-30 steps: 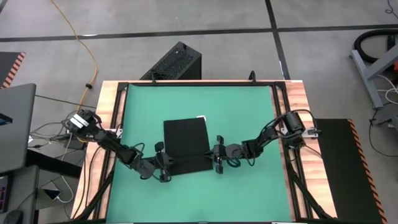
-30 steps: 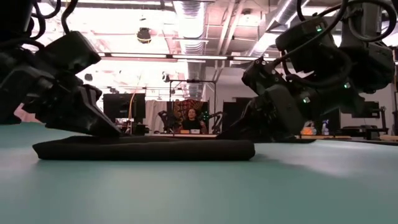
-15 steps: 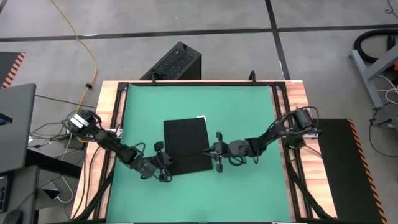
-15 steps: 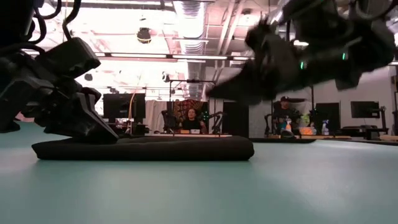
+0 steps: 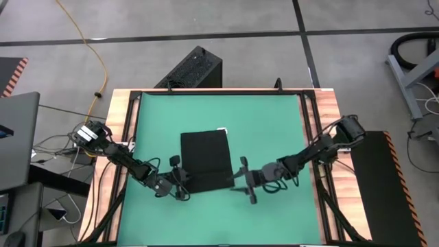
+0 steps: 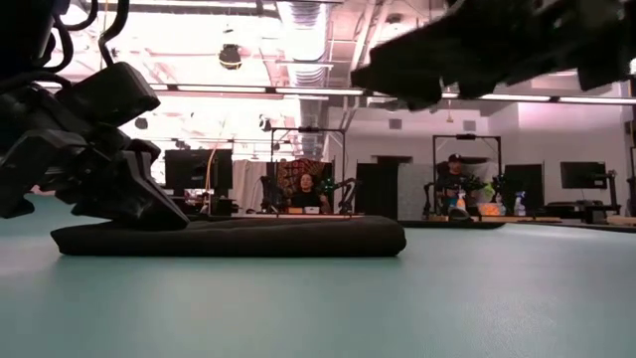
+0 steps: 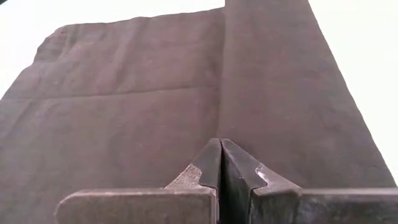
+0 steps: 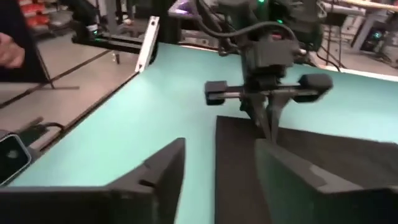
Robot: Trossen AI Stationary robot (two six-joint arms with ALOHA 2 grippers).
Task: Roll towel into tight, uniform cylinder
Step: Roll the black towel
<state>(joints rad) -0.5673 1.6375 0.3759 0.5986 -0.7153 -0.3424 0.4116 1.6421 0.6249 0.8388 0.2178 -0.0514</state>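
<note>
The black towel (image 5: 204,159) lies flat on the green mat (image 5: 267,130). Its near edge is turned over into a thicker band (image 5: 209,182), and a small white tag (image 5: 221,130) sits at its far right corner. My left gripper (image 5: 184,182) is shut at the band's left end; in the low view it (image 6: 134,199) sits on top of the towel (image 6: 238,237). My right gripper (image 5: 240,182) stands open just off the band's right end, raised above the mat (image 6: 447,55). Nothing is between its fingers (image 8: 221,180). My left gripper rests its shut fingertips (image 7: 221,152) on the towel's top, on the line where the turned-over band (image 7: 280,93) meets the flat layer (image 7: 124,124), near the towel's left end. The fingers come slanting down from the table's left. The towel lies flat on the mat.
A black ribbed box (image 5: 193,68) stands beyond the table's far edge. Wooden rails (image 5: 123,137) frame the mat on both sides. A laptop (image 5: 17,137) and cables lie left of the table. People sit in the room behind (image 6: 303,189).
My right gripper has opened, let go of the towel's right end, risen off the mat and drawn back a little toward the table's near right. The towel has stayed flat with its near band in place.
</note>
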